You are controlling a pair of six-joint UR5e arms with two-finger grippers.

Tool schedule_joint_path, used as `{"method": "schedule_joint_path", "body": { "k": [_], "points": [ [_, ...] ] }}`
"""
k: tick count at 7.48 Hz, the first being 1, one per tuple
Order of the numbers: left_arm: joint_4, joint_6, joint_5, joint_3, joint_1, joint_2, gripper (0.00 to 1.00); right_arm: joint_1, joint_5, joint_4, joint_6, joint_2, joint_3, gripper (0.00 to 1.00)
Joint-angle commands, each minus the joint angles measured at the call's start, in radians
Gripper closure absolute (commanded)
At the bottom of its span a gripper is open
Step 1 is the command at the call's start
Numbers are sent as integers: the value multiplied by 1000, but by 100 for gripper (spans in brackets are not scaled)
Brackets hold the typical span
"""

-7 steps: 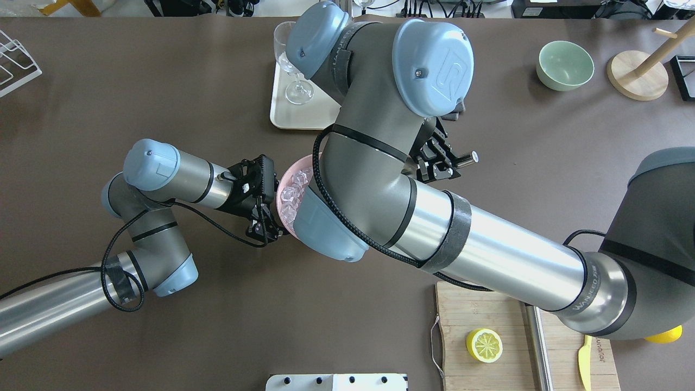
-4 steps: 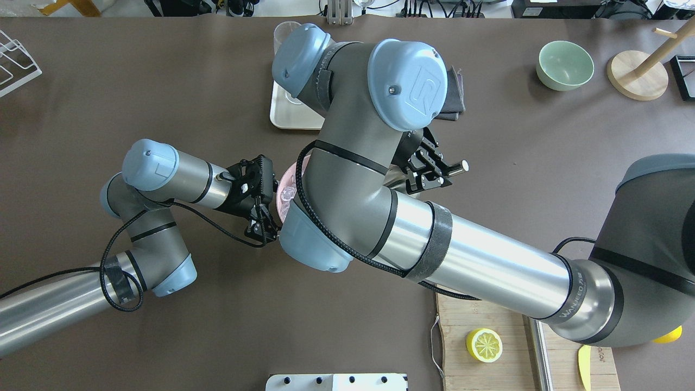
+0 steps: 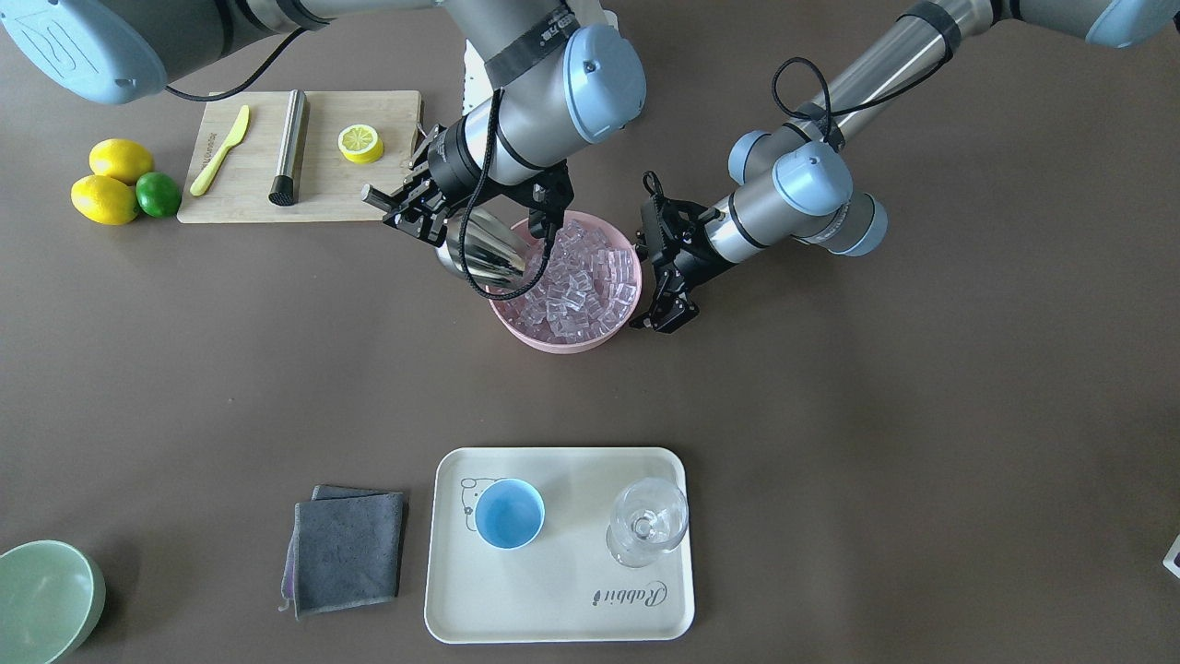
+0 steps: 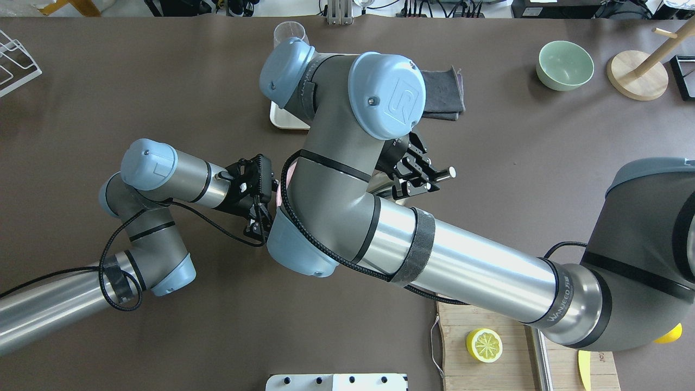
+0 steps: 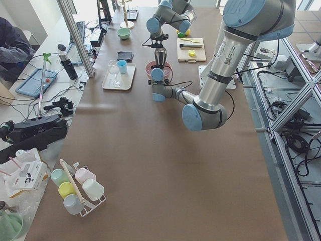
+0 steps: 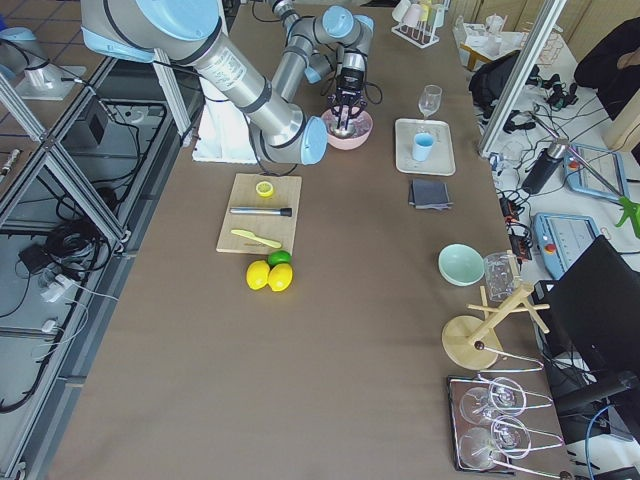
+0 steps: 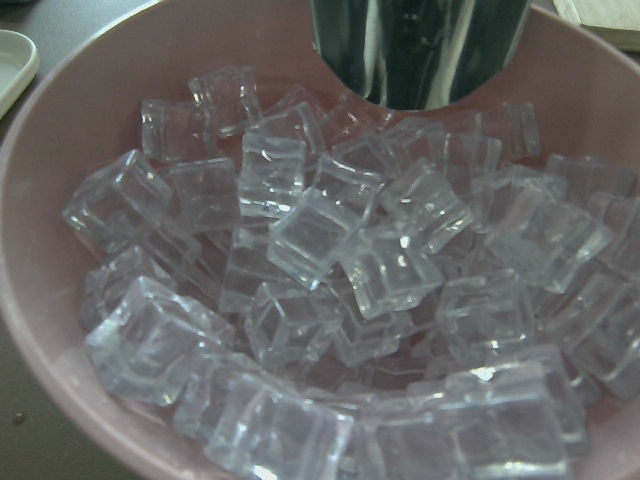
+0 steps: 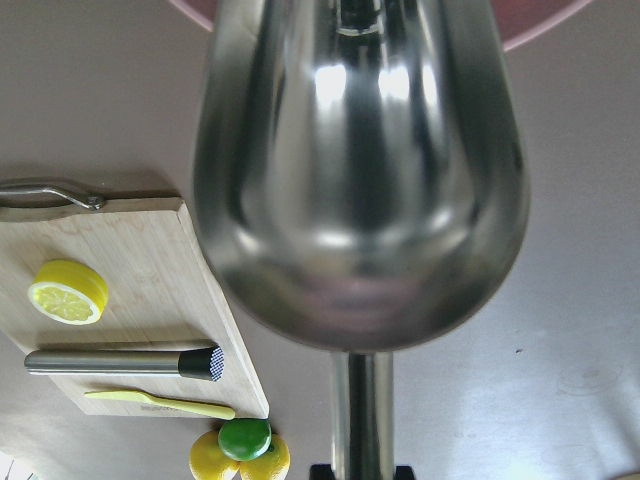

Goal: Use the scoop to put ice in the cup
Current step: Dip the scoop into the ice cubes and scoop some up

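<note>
My right gripper point(image 3: 408, 208) is clamped on the thin handle of the steel scoop point(image 3: 481, 251). The scoop's trough tilts down over the rim of a pink bowl point(image 3: 553, 343). Its open lip sits at the edge of the ice point(image 3: 583, 277), a heap of clear cubes filling that bowl. I cannot see inside the trough, so I cannot tell whether any cubes are in it.

My left gripper point(image 3: 664, 318) is at the bowl's opposite rim. It is open and does not pinch the rim.

The light-blue cup point(image 3: 509, 515) stands upright and looks empty. It is on a cream tray point(image 3: 572, 599) well apart from the bowl, beside a clear stemmed glass point(image 3: 647, 521).

I judge this to be the scooping step. Next I would push the lip under the cubes, level the trough, and carry it to the cup.
</note>
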Motion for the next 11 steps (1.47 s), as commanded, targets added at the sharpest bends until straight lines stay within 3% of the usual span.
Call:
{"method": "schedule_joint_path", "body": {
  "k": [1, 7, 11],
  "points": [
    [-1, 0, 0, 0, -2, 0, 1, -4, 0, 51, 31, 11, -34, 100],
    [-1, 0, 0, 0, -3, 2, 1, -17, 11, 244, 157, -4, -97, 100],
    [-1, 0, -1, 1, -2, 0, 1, -17, 17, 319, 228, -38, -72, 100]
  ]
}}
